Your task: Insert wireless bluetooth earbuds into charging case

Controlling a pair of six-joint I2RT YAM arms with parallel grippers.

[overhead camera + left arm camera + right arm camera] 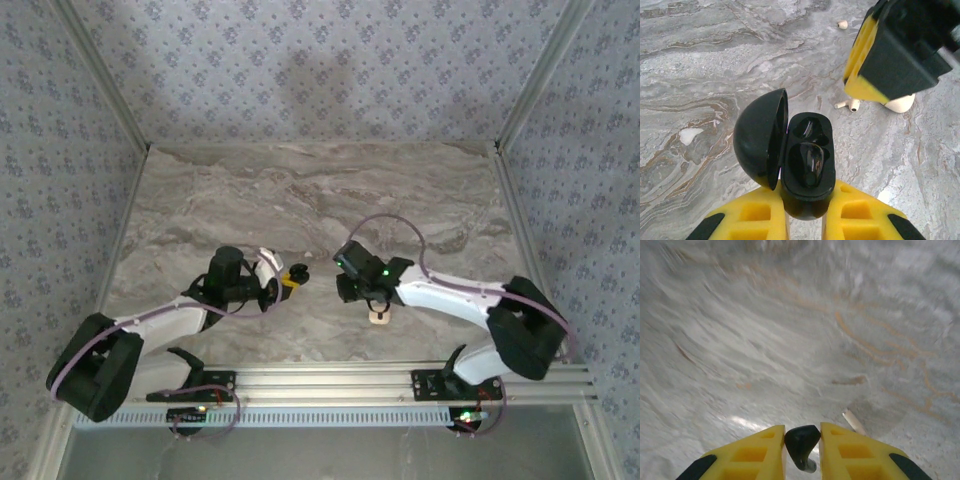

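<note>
My left gripper [805, 202] is shut on a black charging case [807, 187] whose lid [760, 137] hangs open to the left. One black earbud [812, 162] lies in the nearer slot, and the farther slot [807, 129] looks empty. In the top view the left gripper [288, 279] holds this case [299, 272] just left of the right arm. My right gripper [802, 432] is shut on a second black earbud [801, 442], bud up and stem down, above the blurred table. The right gripper [890, 55] hangs up and to the right of the open case.
A pale beige case [901, 103] [379, 317] lies on the marble under the right gripper. Beside it lies a beige earbud [850, 104], and a small beige piece [842, 23] lies farther back. A pale stem [854, 421] shows near the right fingers. Patterned walls enclose the table.
</note>
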